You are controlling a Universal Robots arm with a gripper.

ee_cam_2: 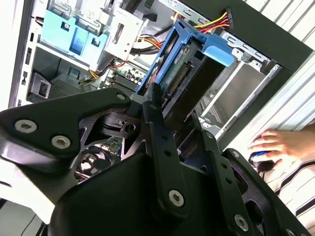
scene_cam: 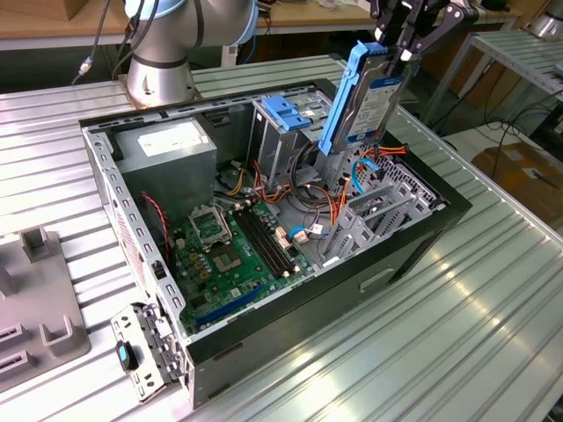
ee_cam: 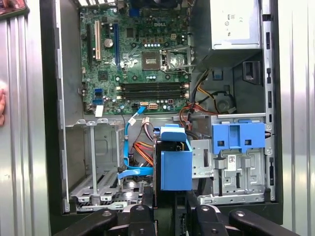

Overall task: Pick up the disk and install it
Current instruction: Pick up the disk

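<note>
The disk (scene_cam: 365, 97), a silver-grey drive in a bright blue carrier, hangs on edge above the open computer case (scene_cam: 413, 242), over the side at the exterior view's right. My gripper (scene_cam: 398, 54) is shut on its upper end. Both wrist views show the black fingers (ee_cam_2: 155, 123) clamping the disk (ee_cam_2: 189, 81) from two sides. In the first wrist view the disk's blue carrier end (ee_cam: 175, 164) points down between the empty grey drive bay (ee_cam: 93, 162) and the cage. The gripper (ee_cam: 172, 209) sits just behind it.
Inside the case lie the green motherboard (scene_cam: 233, 251), the power supply (scene_cam: 167, 145) and loose coloured cables (ee_cam: 140, 152). A fixed blue bracket (scene_cam: 286, 112) tops the tall grey cage. A person's hand (ee_cam_2: 280, 142) rests on the slatted table beside the case. Grey fixtures (scene_cam: 40, 299) stand at the exterior view's left.
</note>
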